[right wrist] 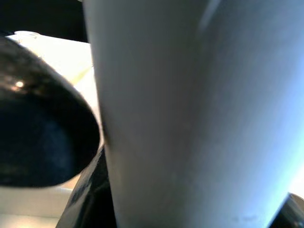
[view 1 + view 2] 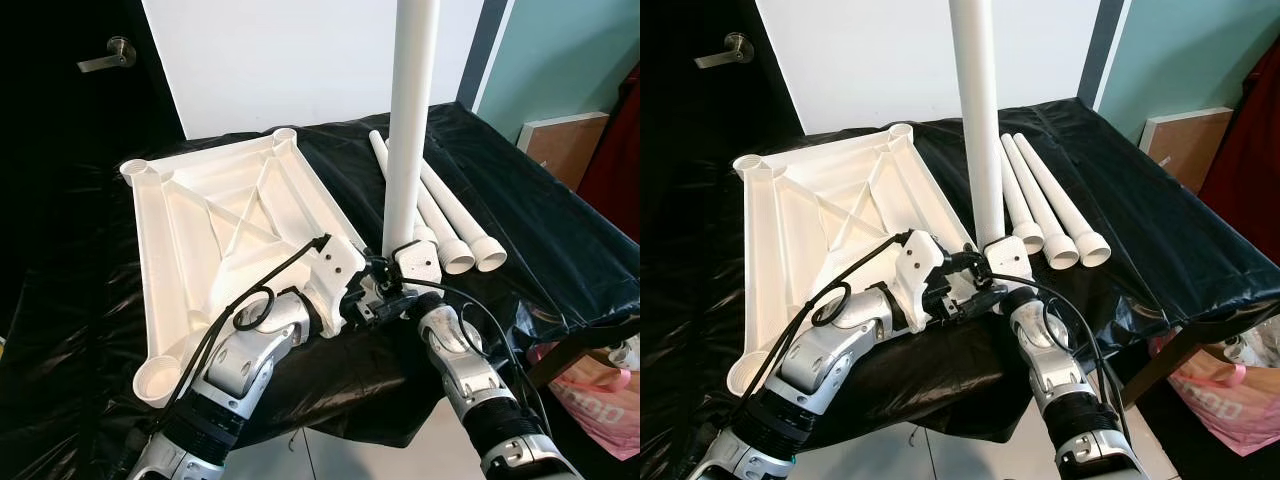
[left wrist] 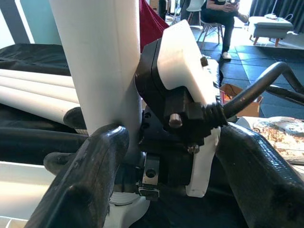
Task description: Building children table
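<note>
Black-draped tabletop (image 2: pixel 560 230) carried the inverted white table top panel (image 2: pixel 215 235) on its left half, ribs up, corner sockets exposed. Three spare legs (image 2: pixel 450 215) lay side by side toward the right edge. One upright leg (image 2: pixel 410 120) stood at the panel's near right corner. Right tool (image 2: pixel 392 285) was clamped on the leg's base; left tool (image 2: pixel 355 300) was close by, fingers (image 3: pixel 90 171) wide open. Risk: if the leg tilts off the socket axis, it could jam or lever the panel off the front edge.
</note>
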Controlling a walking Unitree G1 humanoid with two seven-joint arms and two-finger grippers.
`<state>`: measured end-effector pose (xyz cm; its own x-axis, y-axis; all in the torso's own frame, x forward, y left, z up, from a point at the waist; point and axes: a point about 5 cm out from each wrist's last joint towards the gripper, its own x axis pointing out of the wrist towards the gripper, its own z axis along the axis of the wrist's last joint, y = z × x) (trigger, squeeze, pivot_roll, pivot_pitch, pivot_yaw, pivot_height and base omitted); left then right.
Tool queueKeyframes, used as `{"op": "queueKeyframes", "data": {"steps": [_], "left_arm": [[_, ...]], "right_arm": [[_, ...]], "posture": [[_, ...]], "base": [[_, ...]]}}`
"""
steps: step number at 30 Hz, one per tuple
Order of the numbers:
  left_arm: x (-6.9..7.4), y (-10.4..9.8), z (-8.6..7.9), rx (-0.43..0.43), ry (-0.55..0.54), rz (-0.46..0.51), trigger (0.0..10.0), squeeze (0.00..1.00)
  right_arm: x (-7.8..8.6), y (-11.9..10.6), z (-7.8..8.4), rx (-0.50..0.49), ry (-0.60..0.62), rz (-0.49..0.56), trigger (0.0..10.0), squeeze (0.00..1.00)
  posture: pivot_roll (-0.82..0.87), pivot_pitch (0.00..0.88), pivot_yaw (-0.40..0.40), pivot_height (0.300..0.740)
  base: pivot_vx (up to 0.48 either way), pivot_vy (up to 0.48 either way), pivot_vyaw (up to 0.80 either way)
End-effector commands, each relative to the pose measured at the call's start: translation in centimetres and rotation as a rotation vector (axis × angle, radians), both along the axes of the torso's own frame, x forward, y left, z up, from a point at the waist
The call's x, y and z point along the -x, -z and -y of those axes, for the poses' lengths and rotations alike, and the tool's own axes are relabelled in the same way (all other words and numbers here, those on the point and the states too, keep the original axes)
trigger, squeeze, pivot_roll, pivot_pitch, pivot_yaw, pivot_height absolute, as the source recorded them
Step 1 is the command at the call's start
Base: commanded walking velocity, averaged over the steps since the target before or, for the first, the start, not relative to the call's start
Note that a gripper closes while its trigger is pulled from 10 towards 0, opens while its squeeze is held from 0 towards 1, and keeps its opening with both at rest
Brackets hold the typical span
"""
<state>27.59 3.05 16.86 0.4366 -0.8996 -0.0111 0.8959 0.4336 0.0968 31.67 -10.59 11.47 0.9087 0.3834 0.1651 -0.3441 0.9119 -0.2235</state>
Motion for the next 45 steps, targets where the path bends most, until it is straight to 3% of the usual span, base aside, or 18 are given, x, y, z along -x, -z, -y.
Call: {"op": "queueKeyframes", "data": {"steps": [1, 11, 16, 22, 45], "left_arm": [[0.2, -0.4, 0.1, -0.009, 0.022, 0.015, 10.0, 0.00], [0.1, -0.7, 0.1, -0.003, 0.023, 0.021, 10.0, 0.00], [0.2, -0.8, 0.2, -0.001, 0.030, 0.023, 10.0, 0.00], [0.2, -0.9, 0.2, -0.001, 0.036, 0.025, 10.0, 0.00], [0.4, -0.9, 0.1, -0.004, 0.039, 0.022, 10.0, 0.00]], "right_arm": [[0.8, 2.4, 0.2, 0.013, -0.008, -0.106, 10.0, 0.00], [1.5, 3.2, -0.2, 0.060, -0.072, -0.074, 10.0, 0.00], [1.2, 3.6, 0.4, -0.035, -0.011, -0.140, 10.0, 0.00], [0.5, 4.2, 1.3, -0.081, 0.080, -0.222, 10.0, 0.00], [-0.4, 5.4, 2.2, -0.129, 0.214, -0.390, 10.0, 0.00]], "posture": [[-0.18, 0.016, 0.014, 0.740], [-0.17, 0.009, 0.015, 0.740], [-0.17, 0.003, 0.019, 0.740], [-0.17, 0.000, 0.024, 0.740], [-0.16, 0.000, 0.024, 0.740]], "base": [[0.000, 0.000, 0.00], [0.000, 0.000, 0.00], [0.000, 0.000, 0.00], [0.000, 0.000, 0.00], [0.000, 0.000, 0.00]]}}
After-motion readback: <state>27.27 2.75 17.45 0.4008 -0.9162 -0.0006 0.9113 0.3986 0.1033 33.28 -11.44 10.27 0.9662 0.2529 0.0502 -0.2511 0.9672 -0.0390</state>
